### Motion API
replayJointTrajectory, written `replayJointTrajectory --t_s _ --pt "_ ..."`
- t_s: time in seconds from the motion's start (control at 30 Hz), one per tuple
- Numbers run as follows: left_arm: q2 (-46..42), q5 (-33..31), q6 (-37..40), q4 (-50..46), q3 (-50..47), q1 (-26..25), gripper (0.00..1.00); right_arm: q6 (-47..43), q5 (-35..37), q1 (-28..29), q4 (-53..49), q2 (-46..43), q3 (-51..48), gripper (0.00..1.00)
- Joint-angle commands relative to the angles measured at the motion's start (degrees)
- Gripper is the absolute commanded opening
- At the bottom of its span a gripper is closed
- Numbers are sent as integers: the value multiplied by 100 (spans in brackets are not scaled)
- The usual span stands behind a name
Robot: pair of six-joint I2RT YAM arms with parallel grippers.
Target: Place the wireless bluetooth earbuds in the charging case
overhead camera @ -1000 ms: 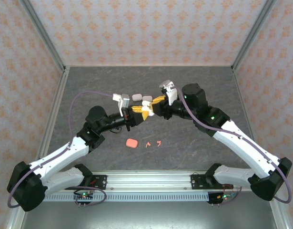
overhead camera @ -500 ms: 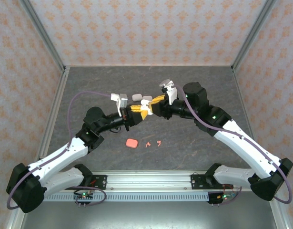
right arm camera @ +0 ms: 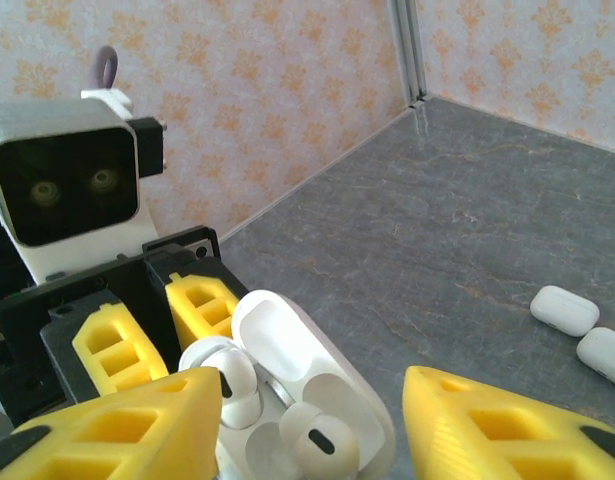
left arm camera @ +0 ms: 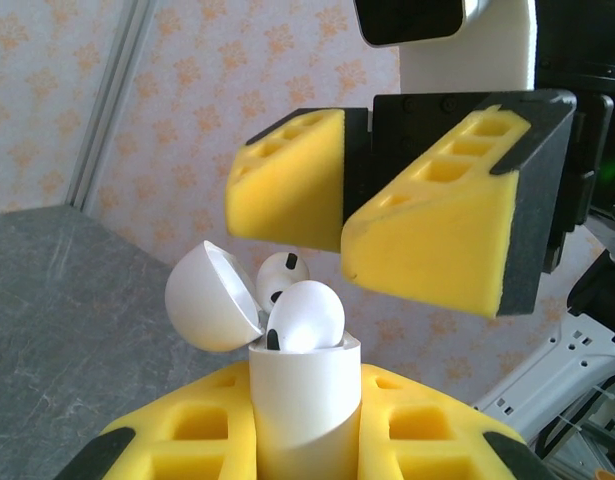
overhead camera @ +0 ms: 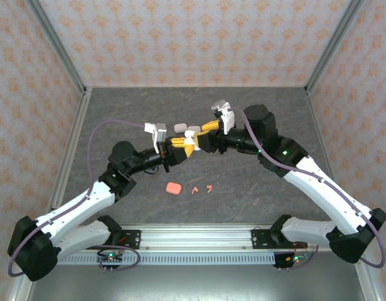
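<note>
The charging case was gripped at its base by the closed left gripper and held clear of the table, with its lid swung open. Two white earbuds were seen seated in its wells. The right gripper was poised just beyond the case mouth, its yellow pads parted and touching nothing.

The step in hand was judged to be the release after seating a bud. It would best be done with the right jaws kept wide and drawn back straight along the case's axis, so that neither the lid nor a bud head was caught (the nearer head looked slightly proud of the rim, and a light press might have been warranted). The left grip should be kept still throughout.

The case's long axis was aligned with the left fingers, its mouth turned toward the right gripper. The buds were set stems-down, rounded heads outward. Two coral earbuds were left lying on the table beside a coral case.
</note>
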Motion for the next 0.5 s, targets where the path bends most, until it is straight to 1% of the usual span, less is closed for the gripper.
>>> replayJointTrajectory --t_s 0.0,0.07,0.27,0.47 --pt "-133 -33 146 327 -2 -74 0 164 53 -141 -11 -43 331 55" --pt "-159 -41 156 319 -9 -80 0 321 -63 -273 61 -87 305 58" --pt "-246 -51 213 302 -37 -91 0 916 -727 -750 533 -286 -155 69" --pt "-322 -42 395 201 -25 -117 0 1128 -1166 -865 757 -382 -478 69"
